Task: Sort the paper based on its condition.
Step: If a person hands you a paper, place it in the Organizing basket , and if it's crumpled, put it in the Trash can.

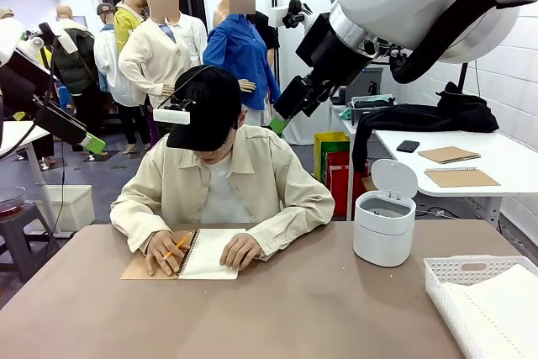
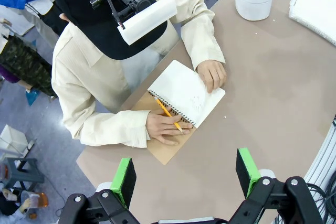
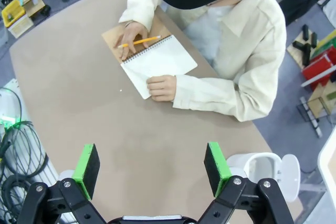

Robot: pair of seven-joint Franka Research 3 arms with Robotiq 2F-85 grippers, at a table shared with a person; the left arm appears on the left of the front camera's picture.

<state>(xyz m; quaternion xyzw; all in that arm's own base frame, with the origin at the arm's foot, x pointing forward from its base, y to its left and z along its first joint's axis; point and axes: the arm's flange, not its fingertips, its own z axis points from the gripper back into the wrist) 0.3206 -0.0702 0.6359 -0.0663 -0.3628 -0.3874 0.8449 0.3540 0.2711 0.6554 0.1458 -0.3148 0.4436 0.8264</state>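
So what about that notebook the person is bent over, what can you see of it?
The notebook lies open and flat on the brown table, right in front of the person. It is spiral-bound, with a brown card cover spread to one side and a white, nearly blank page to the other. One hand holding a yellow pencil rests across the binding onto the cover. The other hand presses down the page's outer edge.

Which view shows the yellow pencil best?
The left wrist view: the thin yellow pencil appears largest and nearly whole. The right wrist view shows it smaller; in the front view only a short piece shows.
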